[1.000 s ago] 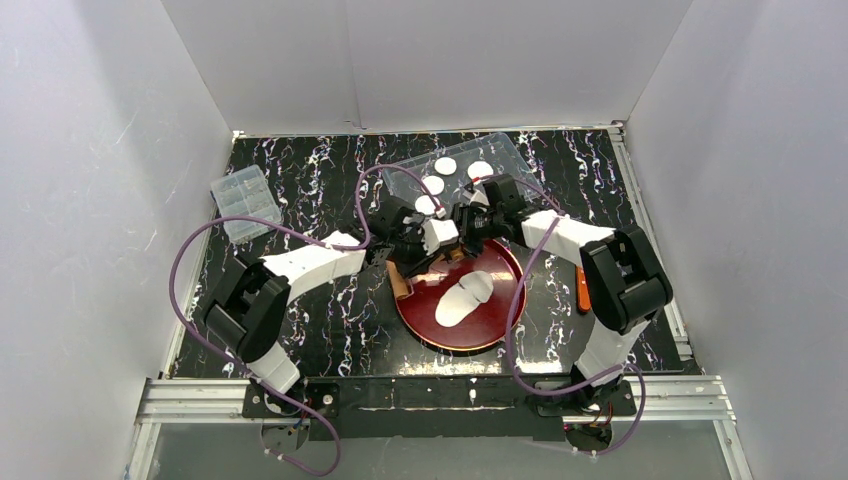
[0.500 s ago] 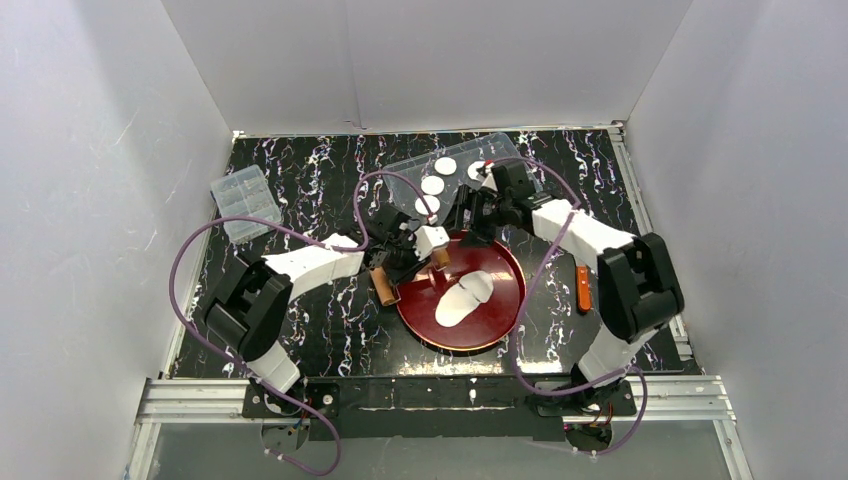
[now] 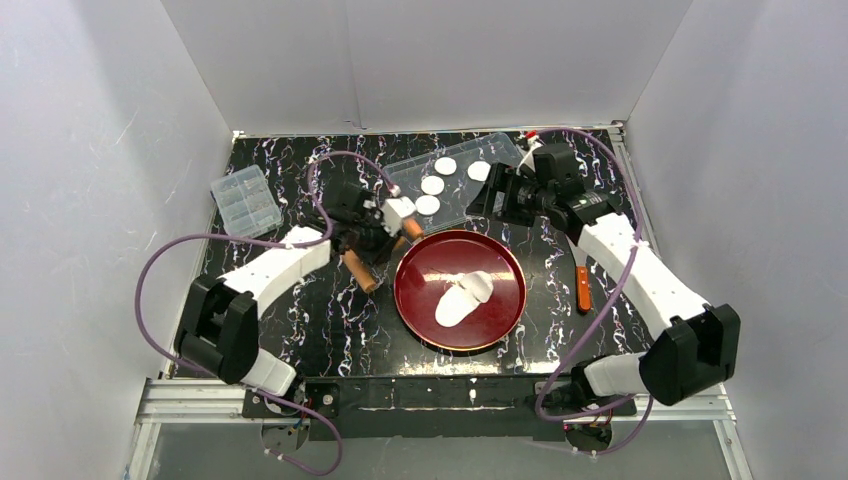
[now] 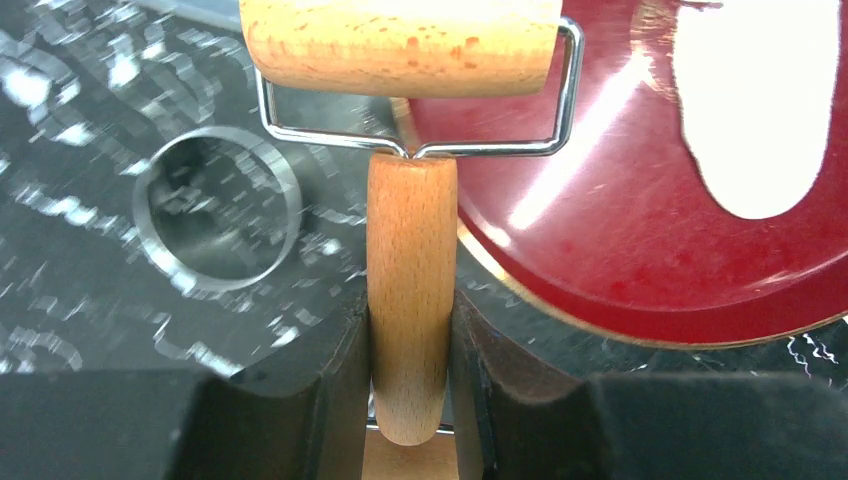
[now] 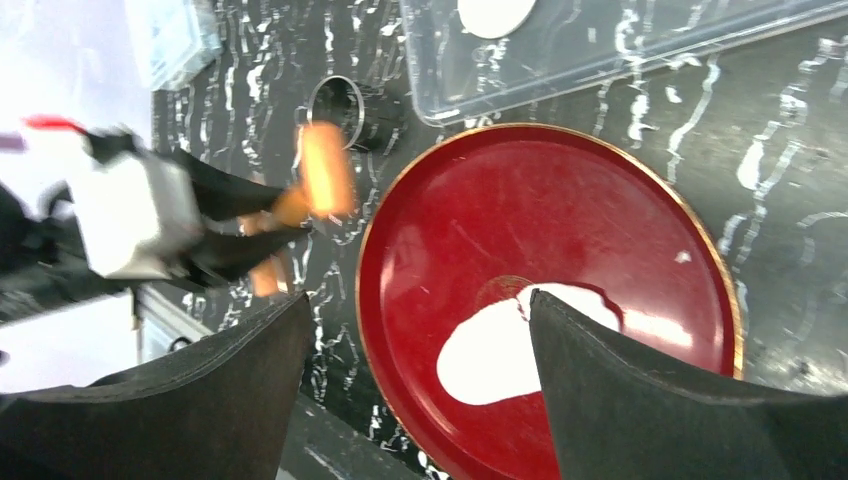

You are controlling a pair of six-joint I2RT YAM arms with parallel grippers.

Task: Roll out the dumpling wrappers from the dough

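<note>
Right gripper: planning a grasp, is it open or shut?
Open: the right gripper shows its fingers wide apart in its wrist view, nothing between them.

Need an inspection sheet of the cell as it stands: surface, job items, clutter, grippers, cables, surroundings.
Surface: black marbled tabletop, carrying a red plate and a clear tray.
Job's things: dough lies on the red plate; four dumpling wrappers sit in the clear tray.
Clutter: metal ring cutter, clear compartment box, orange-handled tool right of the plate.
Grippers: left gripper shut on the wooden roller handle; right gripper open, empty.
Cables: purple cables loop loose beside both arms.
Surroundings: white walls on three sides; aluminium rail at near edge.
</note>
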